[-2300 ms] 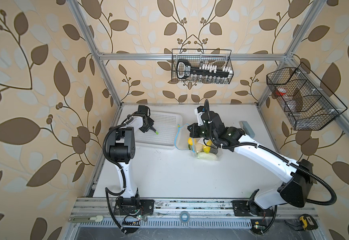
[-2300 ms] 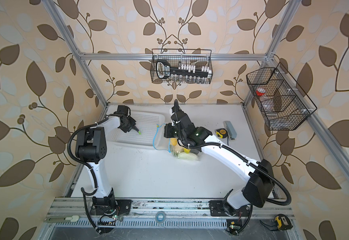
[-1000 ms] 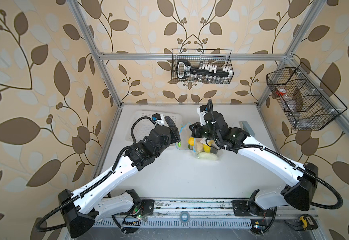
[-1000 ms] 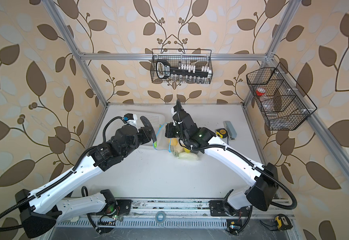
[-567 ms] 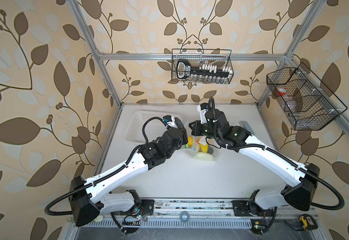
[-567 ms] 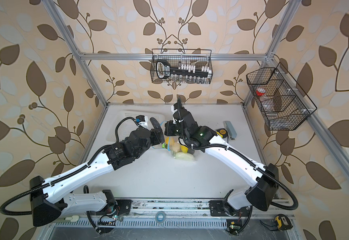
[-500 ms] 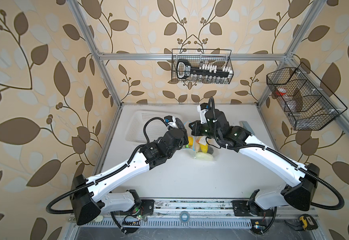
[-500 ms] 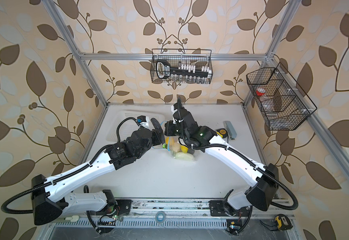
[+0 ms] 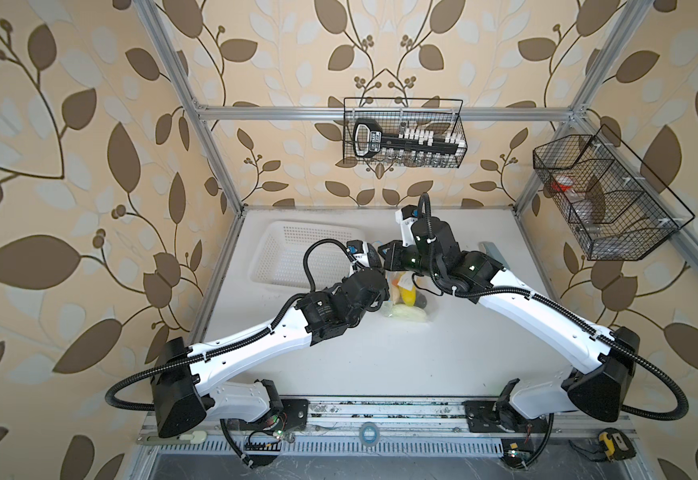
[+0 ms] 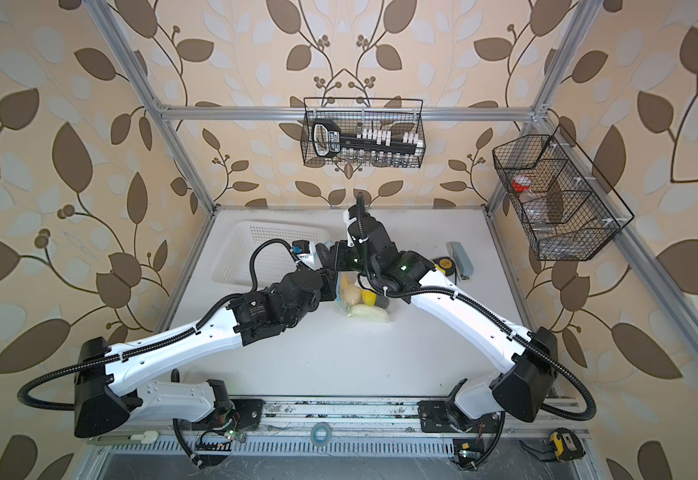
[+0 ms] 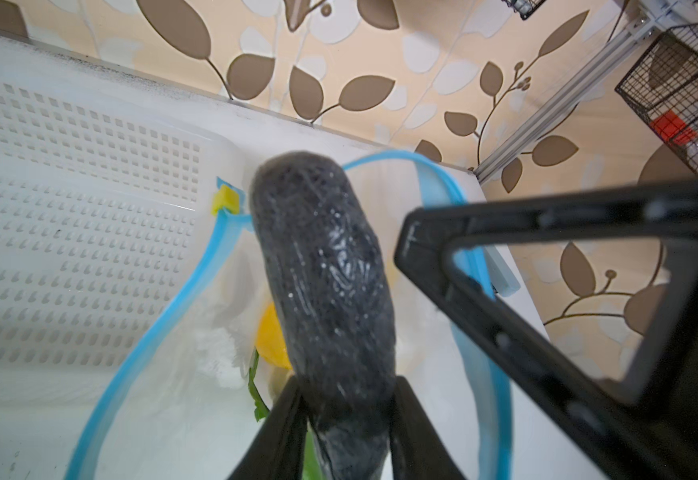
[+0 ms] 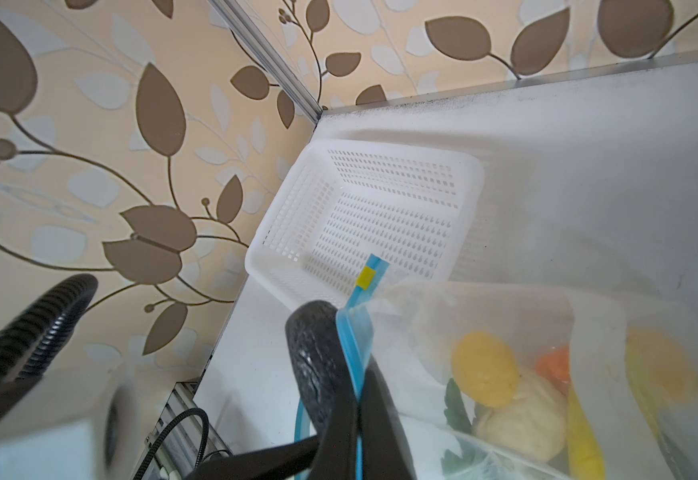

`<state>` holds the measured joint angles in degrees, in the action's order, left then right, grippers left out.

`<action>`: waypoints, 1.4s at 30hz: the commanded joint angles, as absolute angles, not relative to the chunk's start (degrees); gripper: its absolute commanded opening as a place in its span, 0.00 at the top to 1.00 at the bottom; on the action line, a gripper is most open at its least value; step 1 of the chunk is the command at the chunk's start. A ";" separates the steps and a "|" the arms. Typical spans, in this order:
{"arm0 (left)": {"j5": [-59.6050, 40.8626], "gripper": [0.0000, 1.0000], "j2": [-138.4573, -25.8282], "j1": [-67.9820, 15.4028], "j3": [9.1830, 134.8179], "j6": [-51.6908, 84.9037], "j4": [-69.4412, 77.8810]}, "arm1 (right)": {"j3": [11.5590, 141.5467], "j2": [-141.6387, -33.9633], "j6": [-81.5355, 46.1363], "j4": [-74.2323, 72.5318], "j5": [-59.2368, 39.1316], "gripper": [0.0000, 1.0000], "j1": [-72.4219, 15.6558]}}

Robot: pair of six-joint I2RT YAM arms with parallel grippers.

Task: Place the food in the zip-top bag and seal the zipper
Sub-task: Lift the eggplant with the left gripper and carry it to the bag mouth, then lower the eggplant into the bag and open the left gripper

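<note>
Left gripper, swung over from the basket, jaws clasping the eggplant above the propped-open bag mouth, beside the basket. Right gripper, jaws closed, pinches the zipper rim. Film likely limp, slippery; best held by that stiffer strip.

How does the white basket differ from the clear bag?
The white basket is opaque and perforated; the zip-top bag is clear with a blue edge. No food shows in the basket; the bag holds toy food. Nothing grips the basket; the right pincer pinches the bag's edge. Both touch the table.
</note>
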<state>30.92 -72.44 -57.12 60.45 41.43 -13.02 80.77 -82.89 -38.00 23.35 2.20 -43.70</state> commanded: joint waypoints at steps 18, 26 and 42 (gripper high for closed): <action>29.93 0.27 -69.20 -57.74 62.66 37.76 -15.56 | 83.14 -82.33 -38.02 22.96 0.89 1.00 -42.22; 25.46 0.24 -63.23 -55.91 65.30 36.92 -19.96 | 83.32 -81.73 -36.28 24.37 0.01 1.00 -40.93; 0.95 0.36 -66.16 -38.09 62.96 36.79 -19.98 | 83.85 -81.77 -35.42 25.75 -0.48 1.00 -40.85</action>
<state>5.28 -65.17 -39.24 63.77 37.98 -20.34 81.65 -82.89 -36.16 25.15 0.16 -41.06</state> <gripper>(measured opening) 0.654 0.047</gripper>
